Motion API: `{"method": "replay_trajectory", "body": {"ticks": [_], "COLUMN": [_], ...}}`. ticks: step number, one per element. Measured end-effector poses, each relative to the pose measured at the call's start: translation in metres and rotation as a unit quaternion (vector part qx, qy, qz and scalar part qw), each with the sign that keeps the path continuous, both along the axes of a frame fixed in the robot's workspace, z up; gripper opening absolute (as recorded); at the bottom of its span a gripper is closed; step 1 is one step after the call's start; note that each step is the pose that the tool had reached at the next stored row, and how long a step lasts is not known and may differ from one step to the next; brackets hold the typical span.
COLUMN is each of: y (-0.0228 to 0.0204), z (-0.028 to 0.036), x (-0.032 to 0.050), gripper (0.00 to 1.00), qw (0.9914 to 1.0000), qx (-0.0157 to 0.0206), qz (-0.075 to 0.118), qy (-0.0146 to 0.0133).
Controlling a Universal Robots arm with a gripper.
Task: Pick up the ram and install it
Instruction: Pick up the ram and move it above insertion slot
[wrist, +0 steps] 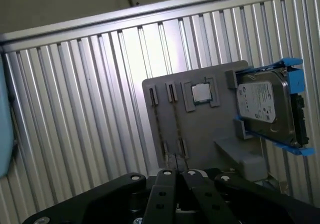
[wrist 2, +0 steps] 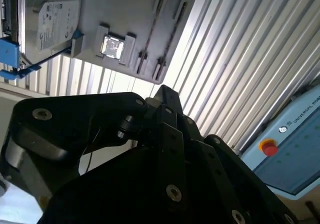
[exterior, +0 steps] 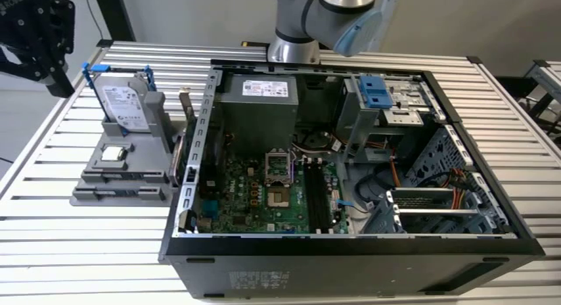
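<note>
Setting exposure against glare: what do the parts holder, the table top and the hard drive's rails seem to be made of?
Parts holder: matte grey plastic, by its even, dull surface; possibly printed. Table top: bare metal, probably aluminium, by its ribbed slats with bright glare. Hard drive's rails: blue plastic, by their saturated, moulded look.

tool (wrist: 175, 174) black | holder (exterior: 96, 181) grey | drive (exterior: 123, 106) silver | motherboard (exterior: 241, 206) green | table (exterior: 70, 252) ribbed
</note>
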State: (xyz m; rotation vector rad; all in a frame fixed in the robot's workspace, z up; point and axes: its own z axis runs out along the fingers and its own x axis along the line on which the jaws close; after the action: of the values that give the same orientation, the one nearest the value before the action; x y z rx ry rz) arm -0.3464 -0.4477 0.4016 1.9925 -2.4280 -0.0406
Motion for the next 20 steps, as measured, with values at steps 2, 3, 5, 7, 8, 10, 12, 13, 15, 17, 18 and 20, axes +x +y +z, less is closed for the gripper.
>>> {"method": "replay_trajectory", "body": {"ticks": [2, 3, 5, 7, 8, 10, 12, 13, 15, 17, 18, 20], "y": [0.0, 0.0, 0.0, 0.0, 0.0, 0.0, 0.0001, 0.0, 0.0, 0.0, 0.0, 0.0], "z": [-0.0001, 0.0, -0.0001, 0.0, 0.0, -0.0001, -0.0001, 0.0, 0.0, -0.0001, -0.0001, -0.0001], "x": [0.0, 0.0, -0.0001, 0.0, 0.0, 0.0, -0.0001, -0.0001, -0.0001, -0.0001, -0.0001, -0.0001], "gripper": [0.0, 0.0, 0.0, 0.0, 0.0, 0.0, 0.0, 0.0, 0.0, 0.0, 0.0, 0.0], "qw": [0.99991, 0.9998, 0.99945, 0.99893, 0.99852, 0.99743, 0.996, 0.99517, 0.99326, 0.99095, 0.98976, 0.98708], "qx": [0.0, 0.0, 0.0001, 0.0, 0.0002, 0.0005, 0.0008, 0.0009, 0.0012, 0.0015, 0.0016, 0.002], "qz": [0.013, 0.019, 0.031, 0.044, 0.052, 0.07, 0.088, 0.097, 0.115, 0.133, 0.142, 0.159], "qy": [-0.0044, -0.0067, -0.0116, -0.0154, -0.016, -0.0161, -0.0161, -0.0161, -0.016, -0.0161, -0.0161, -0.0158]}}
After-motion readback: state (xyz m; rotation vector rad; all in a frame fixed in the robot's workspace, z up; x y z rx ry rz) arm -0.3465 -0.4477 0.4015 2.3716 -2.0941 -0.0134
